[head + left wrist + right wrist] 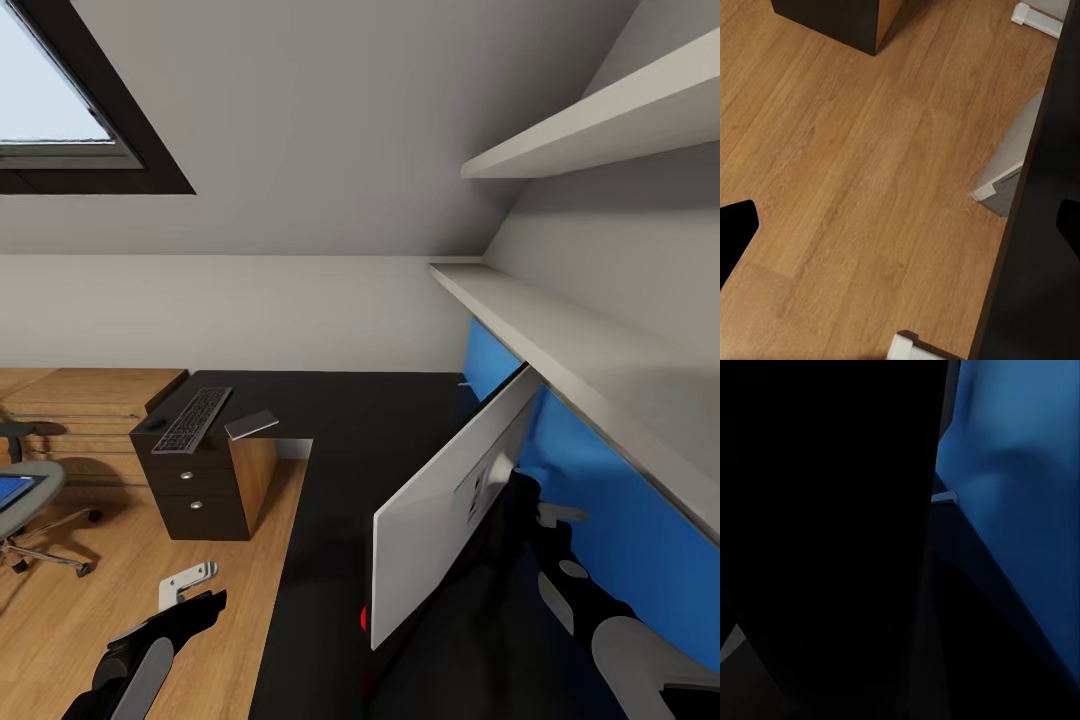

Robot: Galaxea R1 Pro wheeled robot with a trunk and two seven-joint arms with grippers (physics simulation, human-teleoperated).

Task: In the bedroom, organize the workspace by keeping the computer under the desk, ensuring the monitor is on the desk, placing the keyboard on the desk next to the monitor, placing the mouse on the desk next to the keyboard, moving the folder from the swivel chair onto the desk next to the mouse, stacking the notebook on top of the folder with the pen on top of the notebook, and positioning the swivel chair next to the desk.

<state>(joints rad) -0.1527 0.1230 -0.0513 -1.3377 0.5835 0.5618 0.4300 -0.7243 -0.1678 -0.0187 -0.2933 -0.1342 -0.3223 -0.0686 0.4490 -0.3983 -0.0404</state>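
The monitor [450,510] stands tilted on the desk [340,470], its pale back showing, with the right gripper [545,505] just behind it near the blue wall panel [600,500]; whether those fingers are apart or clamped, I cannot tell. The left gripper [190,590] hangs over the wood floor [855,187], fingers spread. The keyboard [193,418] and notebook [252,423] lie on the far desk wing, the swivel chair [25,495] to its left.

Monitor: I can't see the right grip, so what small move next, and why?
Probably ease the monitor back toward the blue wall panel: it stands tilted over the desk, its red-dotted lower corner close to the desk's front edge.
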